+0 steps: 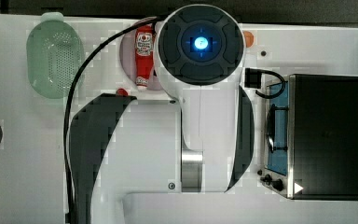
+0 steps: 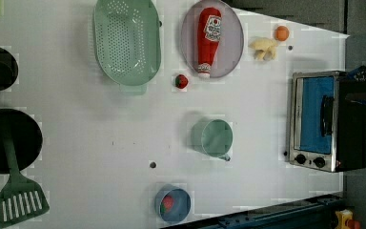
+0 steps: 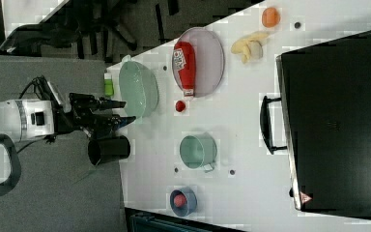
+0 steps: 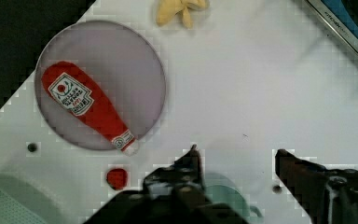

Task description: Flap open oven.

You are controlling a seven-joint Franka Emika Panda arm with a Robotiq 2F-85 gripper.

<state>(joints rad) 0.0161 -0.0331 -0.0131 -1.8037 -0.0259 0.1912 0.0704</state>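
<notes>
Your gripper (image 4: 235, 156) hangs above the table (image 2: 248, 109) with its fingers spread apart and nothing between them; in the wrist view you see both dark fingers (image 4: 189, 163) over a green cup (image 2: 212, 137).

The oven (image 2: 326, 121) sits at the right edge of the left view, door shut, its blue glass facing the middle of the table. In the wrist view only a corner of the oven front shows at the upper right of the frame, well apart from the fingers.

The handle (image 3: 266, 124) is a dark bar standing off the door; in the right view it runs up and down the frame, centre right. Judging from this, you need to travel toward the oven and set the open fingers across that bar, not along it.
</notes>
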